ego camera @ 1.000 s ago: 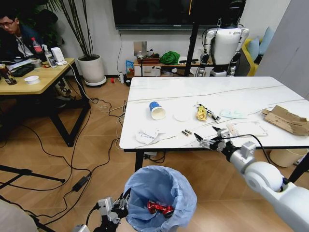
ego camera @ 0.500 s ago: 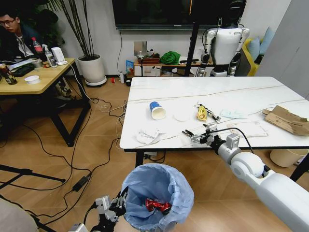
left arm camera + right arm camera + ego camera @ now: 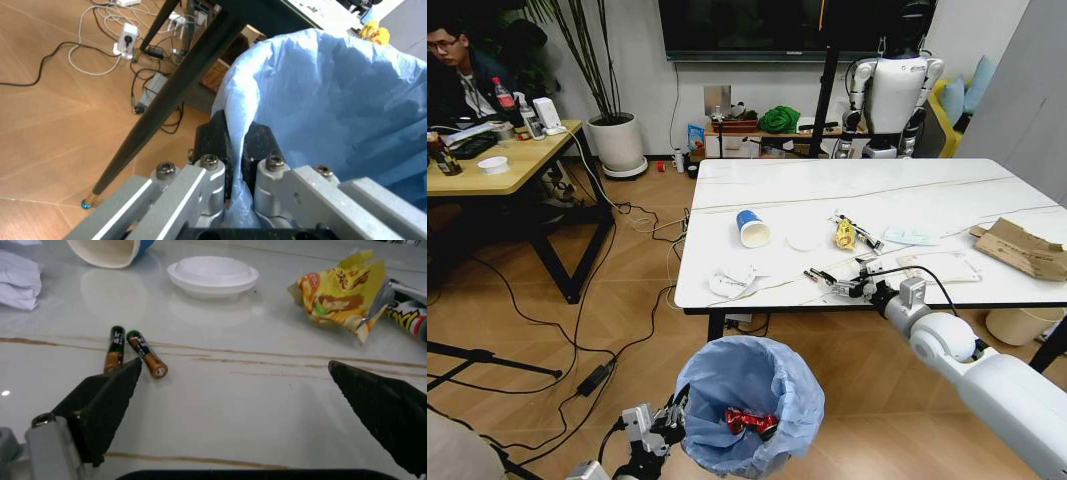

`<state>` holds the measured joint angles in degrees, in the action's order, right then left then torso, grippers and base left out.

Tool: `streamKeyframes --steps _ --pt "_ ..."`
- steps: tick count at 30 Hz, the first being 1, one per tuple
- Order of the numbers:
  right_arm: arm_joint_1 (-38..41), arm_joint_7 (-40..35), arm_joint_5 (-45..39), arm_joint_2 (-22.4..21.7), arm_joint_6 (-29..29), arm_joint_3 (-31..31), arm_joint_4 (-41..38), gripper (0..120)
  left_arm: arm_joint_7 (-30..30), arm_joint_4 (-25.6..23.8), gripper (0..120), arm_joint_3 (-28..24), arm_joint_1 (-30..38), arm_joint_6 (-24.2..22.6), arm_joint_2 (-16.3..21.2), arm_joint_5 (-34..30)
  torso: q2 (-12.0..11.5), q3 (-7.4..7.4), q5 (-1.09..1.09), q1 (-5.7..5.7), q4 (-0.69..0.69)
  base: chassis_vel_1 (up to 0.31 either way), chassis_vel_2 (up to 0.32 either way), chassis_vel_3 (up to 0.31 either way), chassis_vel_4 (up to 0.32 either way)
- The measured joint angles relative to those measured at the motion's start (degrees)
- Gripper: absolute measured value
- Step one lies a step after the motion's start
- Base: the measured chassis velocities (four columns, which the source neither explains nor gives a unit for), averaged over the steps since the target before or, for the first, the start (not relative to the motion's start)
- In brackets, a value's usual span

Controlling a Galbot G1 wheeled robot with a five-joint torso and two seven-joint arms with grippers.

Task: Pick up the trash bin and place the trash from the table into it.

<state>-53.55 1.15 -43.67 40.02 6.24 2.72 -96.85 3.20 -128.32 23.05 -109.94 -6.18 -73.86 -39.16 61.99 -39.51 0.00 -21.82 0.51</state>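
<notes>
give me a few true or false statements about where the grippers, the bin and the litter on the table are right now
1. The left gripper is shut on the trash bin, pinching its blue bag at the rim. True.
2. The right gripper holds the yellow wrapper. False: it is open and empty, over the table near two batteries.
3. The paper cup stands upright. False: it lies on its side.
4. A crushed red can lies inside the bin. True.
5. The brown cardboard is in the bin. False: it lies on the table near the right edge.
</notes>
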Motion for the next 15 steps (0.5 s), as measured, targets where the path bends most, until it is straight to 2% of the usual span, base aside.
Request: streamKeyframes --steps 15 --pt "3.24 -0.78 -1.84 -0.35 0.72 -4.87 -0.21 98 0.03 0.44 1 0.08 0.45 0.05 0.22 -0.79 0.01 0.0 0.0 0.0 -0.01 0.0 0.0 0.0 0.0"
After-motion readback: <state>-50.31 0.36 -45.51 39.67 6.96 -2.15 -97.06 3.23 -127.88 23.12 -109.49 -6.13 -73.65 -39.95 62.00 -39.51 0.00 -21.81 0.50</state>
